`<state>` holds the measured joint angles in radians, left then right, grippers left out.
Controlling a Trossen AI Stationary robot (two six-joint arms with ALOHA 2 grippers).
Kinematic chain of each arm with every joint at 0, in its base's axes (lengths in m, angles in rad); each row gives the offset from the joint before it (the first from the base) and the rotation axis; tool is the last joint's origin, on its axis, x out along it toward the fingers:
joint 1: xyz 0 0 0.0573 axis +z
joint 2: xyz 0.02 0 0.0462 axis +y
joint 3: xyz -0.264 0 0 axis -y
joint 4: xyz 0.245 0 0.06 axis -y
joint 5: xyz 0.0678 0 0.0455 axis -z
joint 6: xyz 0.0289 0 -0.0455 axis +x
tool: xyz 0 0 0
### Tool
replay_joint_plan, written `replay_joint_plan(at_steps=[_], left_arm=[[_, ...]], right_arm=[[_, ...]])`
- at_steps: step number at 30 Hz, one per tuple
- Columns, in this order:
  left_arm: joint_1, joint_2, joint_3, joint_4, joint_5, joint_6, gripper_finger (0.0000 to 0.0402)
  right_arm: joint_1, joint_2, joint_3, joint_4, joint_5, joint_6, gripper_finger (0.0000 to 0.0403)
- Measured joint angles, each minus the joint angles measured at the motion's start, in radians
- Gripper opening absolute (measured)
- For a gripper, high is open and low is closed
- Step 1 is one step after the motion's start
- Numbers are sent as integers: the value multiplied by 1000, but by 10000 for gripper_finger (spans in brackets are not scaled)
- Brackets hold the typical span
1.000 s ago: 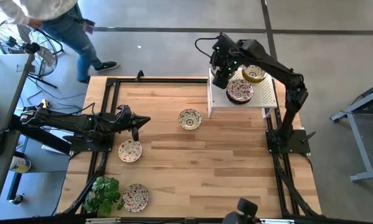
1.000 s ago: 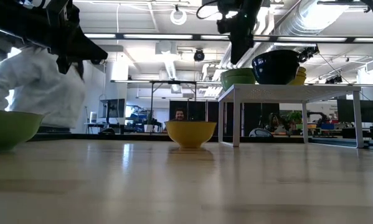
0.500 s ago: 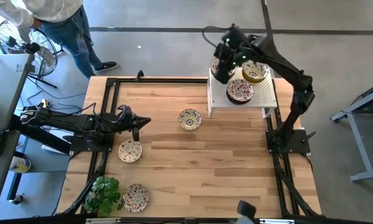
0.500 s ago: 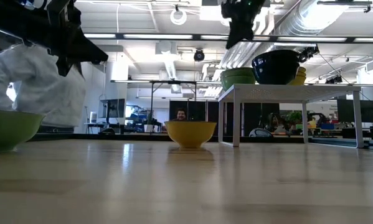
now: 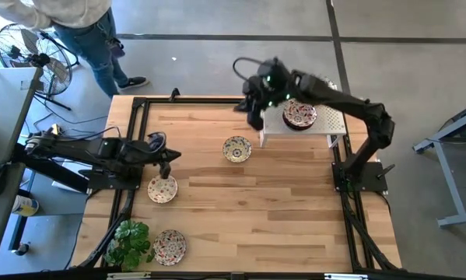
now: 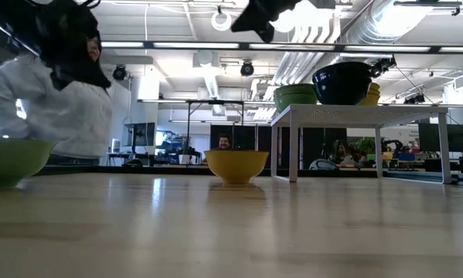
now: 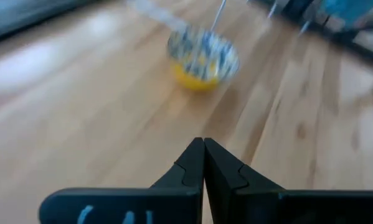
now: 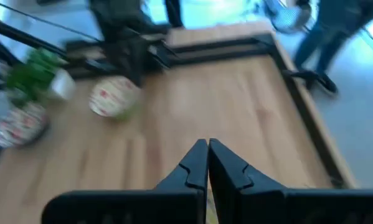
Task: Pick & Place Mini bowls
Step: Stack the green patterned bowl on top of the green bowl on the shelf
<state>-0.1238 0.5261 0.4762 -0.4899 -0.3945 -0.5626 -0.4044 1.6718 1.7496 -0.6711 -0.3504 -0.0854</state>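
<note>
Overhead, right claw (image 5: 255, 118) — empty, pinched closed — hangs near the stand (image 5: 326, 122); left claw (image 5: 167, 160) likewise closed.

Bare tabletop (image 5: 279, 194) lying open below and ahead of the right end effector (image 5: 255, 118), white stand (image 5: 334, 120) crowding just beside it, yellow bowl (image 5: 236, 148) sitting near, ahead

Your right gripper (image 5: 254, 118) has swung off the white perforated stand (image 5: 331, 120) to over the wooden worktop (image 5: 279, 202), fingers now pressed together.
</note>
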Motion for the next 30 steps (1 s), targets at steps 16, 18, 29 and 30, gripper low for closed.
replay_joint_plan(at_steps=[16, 18, 29, 30], left_arm=[[14, 196, 132, -517, 323, -260, 73], [39, 242, 133, -511, 376, -222, 100], [218, 450, 132, -449, 540, 100, 172], [227, 463, 132, -436, 549, 113, 172]], right_arm=[[146, -289, -448, 390, 117, 165, 2], [143, -318, -479, 413, 117, 168, 1], [144, -375, -510, 435, 111, 166, 2], [144, -375, -510, 433, 110, 162, 1]])
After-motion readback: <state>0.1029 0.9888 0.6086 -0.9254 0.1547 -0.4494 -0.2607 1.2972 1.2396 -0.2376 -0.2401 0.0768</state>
